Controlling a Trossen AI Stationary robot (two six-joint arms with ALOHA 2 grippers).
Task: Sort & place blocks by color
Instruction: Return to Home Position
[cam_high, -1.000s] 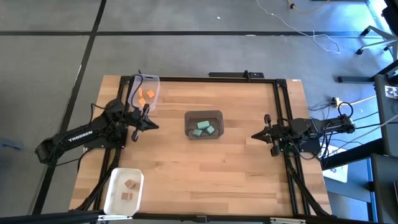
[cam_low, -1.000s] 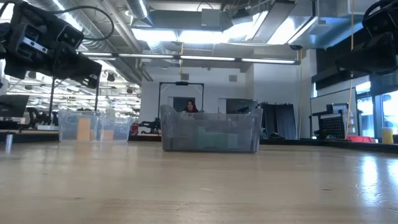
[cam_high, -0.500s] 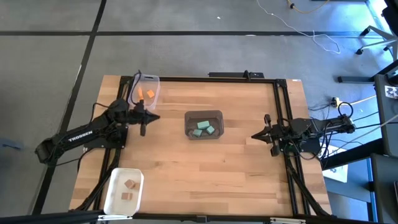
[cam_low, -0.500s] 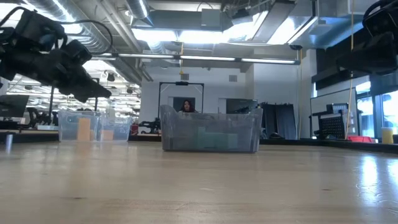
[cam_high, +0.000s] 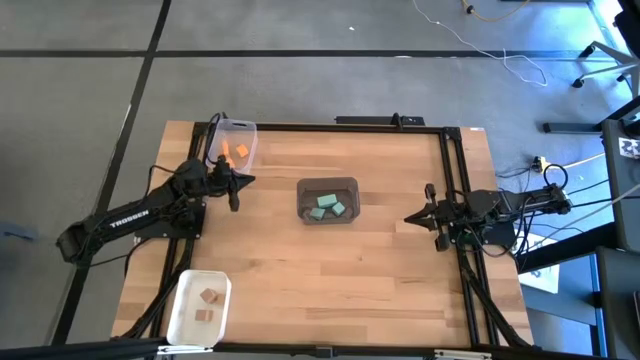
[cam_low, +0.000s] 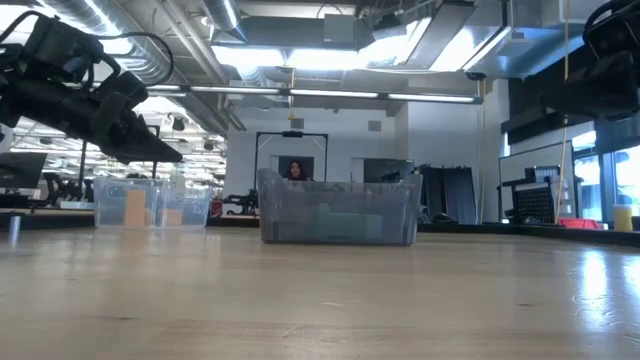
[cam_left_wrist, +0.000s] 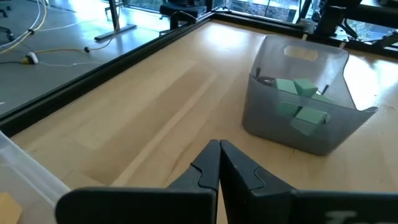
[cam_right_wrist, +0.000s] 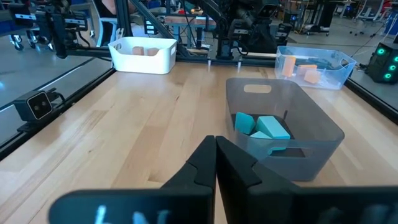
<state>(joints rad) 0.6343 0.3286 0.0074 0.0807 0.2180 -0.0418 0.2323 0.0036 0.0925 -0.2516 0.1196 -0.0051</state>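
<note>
Open lab hall around my wooden table (cam_high: 340, 270)

From above I see grey floor (cam_high: 80, 110) all round the table, crossed by dark lines (cam_high: 300, 53), with loose cables (cam_high: 510, 60) beyond its far edge. Looking level across the table, bright ceiling light strips (cam_low: 330, 58) and silver ducts (cam_low: 185, 45) run overhead, and windows (cam_low: 600, 185) glow behind its right end.

A light wooden table (cam_high: 380, 270) fills the middle of the high view, with a black frame rail (cam_high: 320, 127) along its upper edge. A grey bin (cam_high: 328, 181) sits at its centre, a clear bin (cam_high: 248, 130) towards the upper left and a white bin (cam_high: 185, 320) at the lower left (all three well apart). A white cable (cam_high: 500, 55) trails over the grey floor (cam_high: 300, 30) at upper right. In the low view a person (cam_low: 295, 171) shows behind the grey bin, under bright ceiling lights (cam_low: 330, 58).
</note>
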